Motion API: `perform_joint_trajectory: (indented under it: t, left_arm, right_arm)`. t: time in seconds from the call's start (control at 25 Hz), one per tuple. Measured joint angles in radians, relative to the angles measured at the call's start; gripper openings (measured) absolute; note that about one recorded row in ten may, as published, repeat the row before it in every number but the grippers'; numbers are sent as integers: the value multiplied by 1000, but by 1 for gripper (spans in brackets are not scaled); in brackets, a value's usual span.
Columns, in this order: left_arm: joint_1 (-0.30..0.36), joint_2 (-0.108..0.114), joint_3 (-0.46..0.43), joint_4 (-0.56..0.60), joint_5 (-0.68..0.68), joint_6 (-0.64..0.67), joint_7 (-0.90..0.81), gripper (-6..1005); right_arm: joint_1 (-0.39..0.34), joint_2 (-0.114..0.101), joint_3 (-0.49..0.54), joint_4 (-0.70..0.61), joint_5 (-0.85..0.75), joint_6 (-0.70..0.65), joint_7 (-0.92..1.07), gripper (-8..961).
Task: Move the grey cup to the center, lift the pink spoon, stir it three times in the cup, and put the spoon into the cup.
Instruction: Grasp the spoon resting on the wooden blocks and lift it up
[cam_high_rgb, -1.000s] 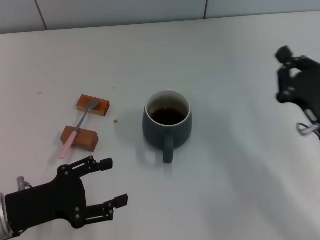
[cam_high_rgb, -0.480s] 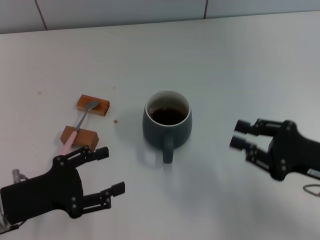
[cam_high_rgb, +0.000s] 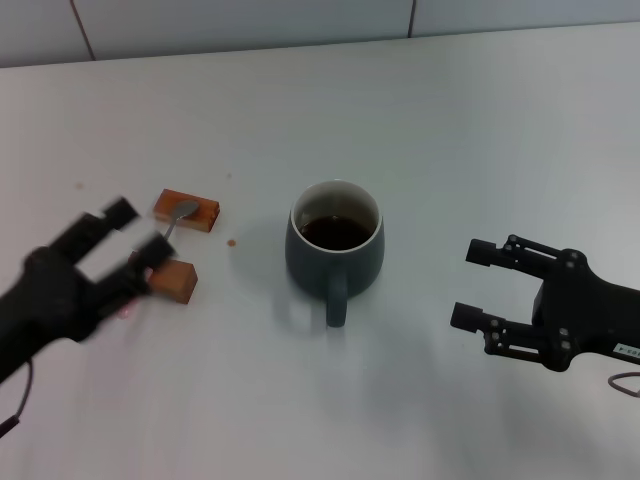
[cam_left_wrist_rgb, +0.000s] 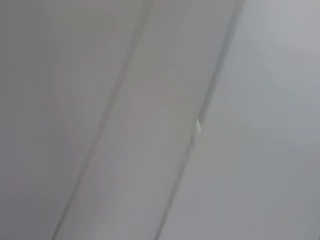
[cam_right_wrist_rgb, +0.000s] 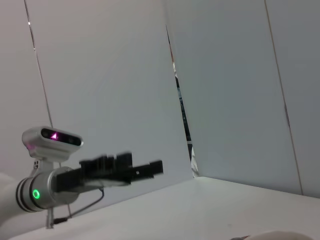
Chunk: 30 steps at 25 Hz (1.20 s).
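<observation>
Left gripper (cam_high_rgb: 128, 245), jaws spread, blurred, seemingly over the spoon (cam_high_rgb: 166, 236); right gripper (cam_high_rgb: 478, 285) gapes wide beside the cup (cam_high_rgb: 334, 248).

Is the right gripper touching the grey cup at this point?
Apart. In the head view, bare white table shows between the open right gripper and the grey cup; its fingertips stop well short of the mug's side.
</observation>
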Motion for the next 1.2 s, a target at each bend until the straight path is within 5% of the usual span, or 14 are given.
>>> perform_joint_trajectory:
  t: [0.36,1.2]
  left_arm:
    - [-10,0,-31,-300,-180,75,-179,842]
    - [-21,-2,-64,-485,-199,-10,-273,845]
  right_arm:
    - [14,0,-8,-4,-5,41,-4,784]
    - [40,0,-88,-35,-10,106,43,788]
